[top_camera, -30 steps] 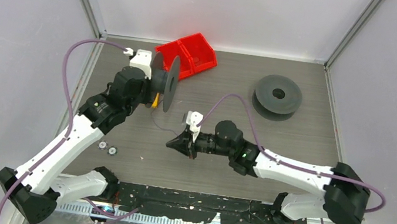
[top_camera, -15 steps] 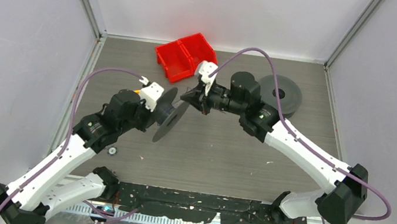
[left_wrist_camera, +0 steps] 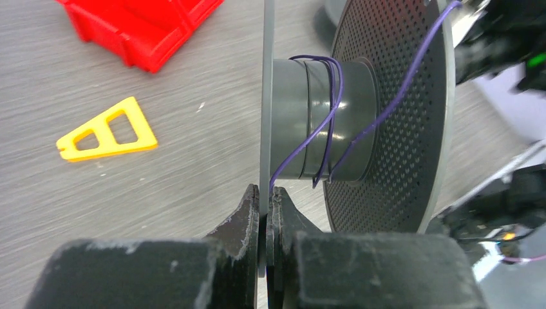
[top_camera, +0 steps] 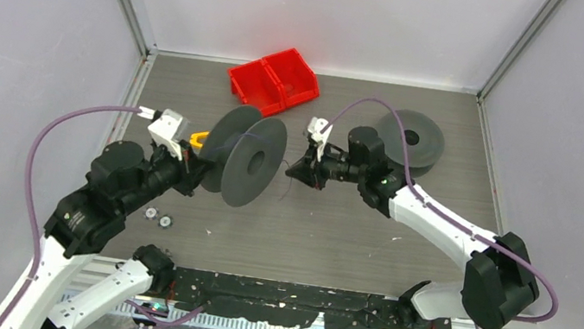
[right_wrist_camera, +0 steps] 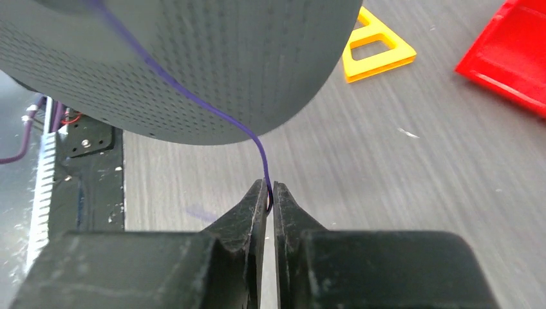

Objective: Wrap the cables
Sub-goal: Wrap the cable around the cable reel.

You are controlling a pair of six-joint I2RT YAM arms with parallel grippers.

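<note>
grey bench (top_camera: pixel 348 234) under white walls (top_camera: pixel 311 10). my right pincer (right_wrist_camera: pixel 268 193) pinches the thin purple cable (right_wrist_camera: pixel 193 93) just beside the spool (top_camera: pixel 249 163); my left pincer (left_wrist_camera: pixel 265 201) clamps that spool's flange (left_wrist_camera: pixel 266 96). a few loose turns sit on its hub (left_wrist_camera: pixel 299 116). if my pinch slackens, the cable may slip and unwind.

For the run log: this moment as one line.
left fingers clamp spool flange | right fingers pinch purple wire | few turns wound
</note>
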